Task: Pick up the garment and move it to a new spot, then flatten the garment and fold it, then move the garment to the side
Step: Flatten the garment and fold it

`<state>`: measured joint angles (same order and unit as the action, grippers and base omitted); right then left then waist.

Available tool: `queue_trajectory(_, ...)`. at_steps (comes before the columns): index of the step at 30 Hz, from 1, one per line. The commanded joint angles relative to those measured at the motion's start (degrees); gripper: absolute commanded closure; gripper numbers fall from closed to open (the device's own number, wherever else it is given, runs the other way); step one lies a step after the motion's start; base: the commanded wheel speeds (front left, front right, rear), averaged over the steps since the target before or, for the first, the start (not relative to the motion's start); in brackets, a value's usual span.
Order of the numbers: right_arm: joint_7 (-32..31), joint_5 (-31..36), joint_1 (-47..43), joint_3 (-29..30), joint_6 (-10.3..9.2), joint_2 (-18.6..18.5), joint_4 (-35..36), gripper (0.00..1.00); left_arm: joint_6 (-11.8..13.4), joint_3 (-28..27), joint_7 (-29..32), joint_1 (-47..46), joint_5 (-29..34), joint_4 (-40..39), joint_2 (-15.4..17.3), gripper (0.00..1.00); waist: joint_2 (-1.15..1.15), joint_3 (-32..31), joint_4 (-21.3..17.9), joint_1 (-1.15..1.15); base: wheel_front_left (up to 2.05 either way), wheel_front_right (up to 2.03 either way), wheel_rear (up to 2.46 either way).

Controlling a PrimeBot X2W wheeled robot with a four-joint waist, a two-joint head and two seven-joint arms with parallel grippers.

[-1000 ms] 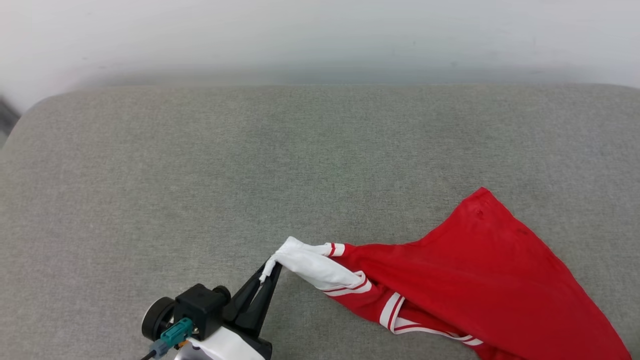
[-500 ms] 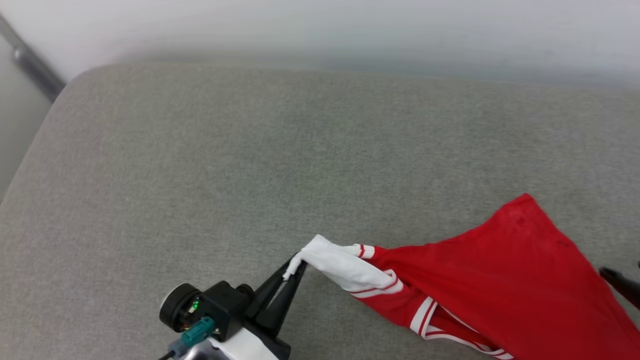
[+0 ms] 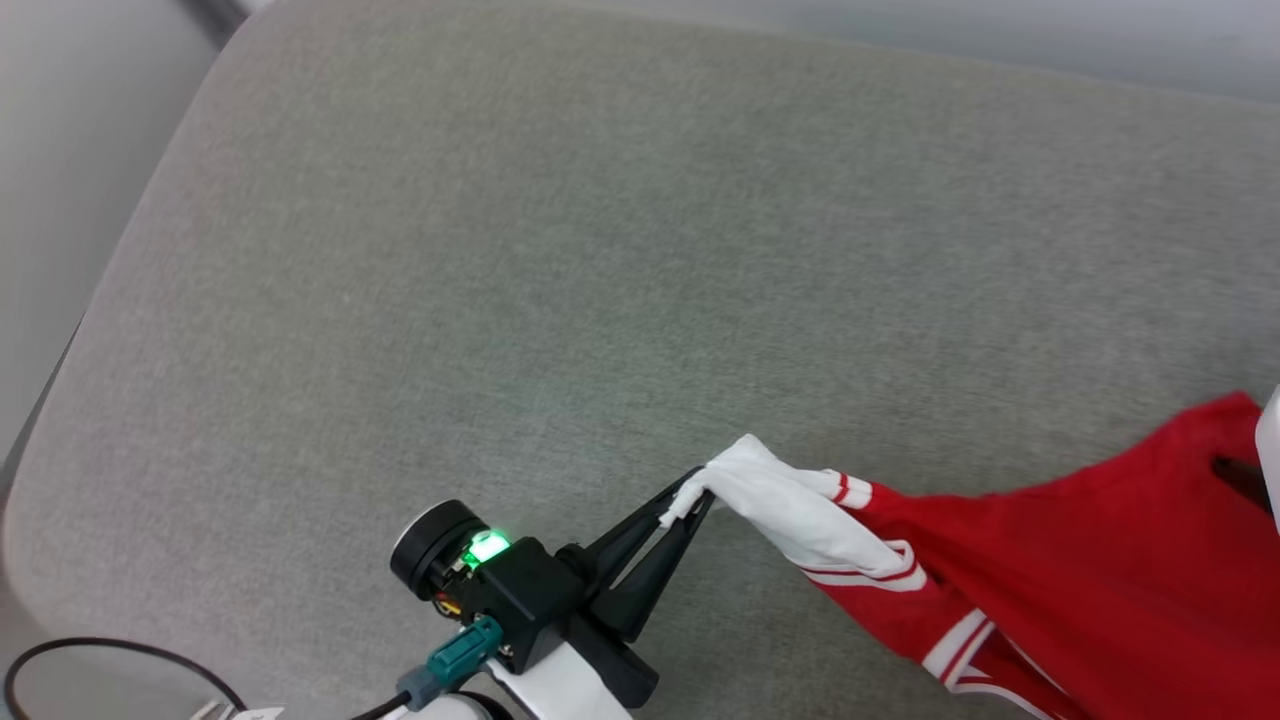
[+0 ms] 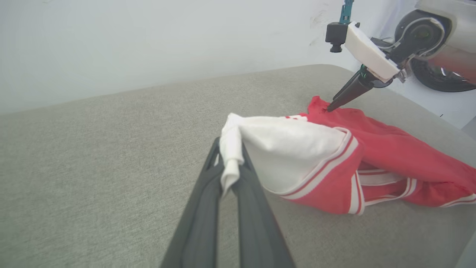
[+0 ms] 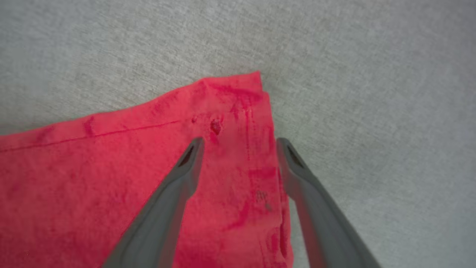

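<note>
The garment (image 3: 1080, 590) lay on a grey fabric surface (image 3: 560, 260), bunched toward the near right side in the head view. At its left end, the left pincer (image 3: 690, 505) was shut tight on the tip of the white sleeve (image 3: 790, 500), and a small twist of white cloth stuck out between its two dark fingers (image 4: 200, 208) in the left wrist view. From that pinch the sleeve ran rightward to its red-and-white striped trim (image 3: 880, 575) and then into the rumpled red body, which rested on the grey surface. At the far red corner (image 5: 238, 89), the right pincer (image 5: 240, 143) stood wide open and gripped nothing. One of its fingers was over the red cloth and the other at the cloth's edge, with the tips still above the fabric.
</note>
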<state>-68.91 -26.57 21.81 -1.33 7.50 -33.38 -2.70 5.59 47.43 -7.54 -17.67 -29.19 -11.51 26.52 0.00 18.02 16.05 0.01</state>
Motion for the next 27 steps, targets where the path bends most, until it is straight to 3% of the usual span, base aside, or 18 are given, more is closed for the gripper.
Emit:
queue_trajectory(1, -0.2, 0.4, 0.8, -0.6, -0.02, -0.6, -1.4, 0.0, 0.0, 0.0, -0.2, -0.9, 0.4, -0.2, -0.3, 1.0, 0.0, 2.4, 2.5, -0.01, 0.0, 0.0, 0.0)
queue_trajectory(10, 1.5, 0.2, -2.4, -5.3, -0.05, -0.5, -9.2, 0.0, -1.0, 2.1, -1.3, -1.3, 0.5, 2.2, -2.7, 1.0, 0.0, 4.5, 4.4, -0.01, 0.0, 0.0, 0.0)
queue_trajectory(11, 1.7, 0.1, -2.9, -5.8, -0.05, -0.5, -9.8, 0.53, -1.2, 2.2, -1.3, -1.4, 0.5, 2.5, -2.8, 1.0, 0.0, 4.6, 4.5, -0.01, 0.0, 0.0, 0.0)
queue_trajectory(12, 1.9, 0.0, -3.3, -6.4, -0.05, -0.6, -10.1, 0.88, -1.3, 2.3, -1.5, -1.5, 0.5, 2.7, -2.9, 1.0, 0.0, 4.6, 4.6, -0.01, 0.0, 0.0, 0.0)
queue_trajectory(13, 2.3, -0.1, -3.5, -6.7, -0.05, -0.7, -10.5, 1.0, -1.4, 2.3, -1.6, -1.6, 0.4, 3.0, -2.9, 1.0, 0.0, 4.5, 4.6, -0.01, 0.0, 0.0, 0.0)
queue_trajectory(27, 18.1, -3.7, 5.7, -5.7, -0.03, -1.9, -10.1, 1.0, -0.8, 0.2, -1.1, -2.2, -0.3, 4.0, 1.0, 1.0, 0.0, -4.0, -0.8, -0.01, 0.0, 0.0, 0.0)
